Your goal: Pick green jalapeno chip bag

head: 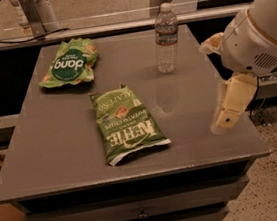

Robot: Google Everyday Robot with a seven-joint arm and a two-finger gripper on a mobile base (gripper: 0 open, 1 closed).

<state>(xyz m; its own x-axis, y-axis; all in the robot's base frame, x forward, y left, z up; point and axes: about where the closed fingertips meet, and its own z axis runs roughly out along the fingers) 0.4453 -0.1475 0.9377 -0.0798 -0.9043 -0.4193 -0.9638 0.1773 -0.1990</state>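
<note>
In the camera view, the green jalapeno chip bag (128, 126) lay flat near the middle of the grey table (58, 157), with its white end seam toward the lower edge of the frame and its lettering upside down. The gripper (228, 106) hung at the right of the frame by the table's right edge, well apart from that bag; it was wide open. A smaller green dang bag (68, 63) lay at upper left, and a clear water bottle (166, 38) stood upright at upper centre.
</note>
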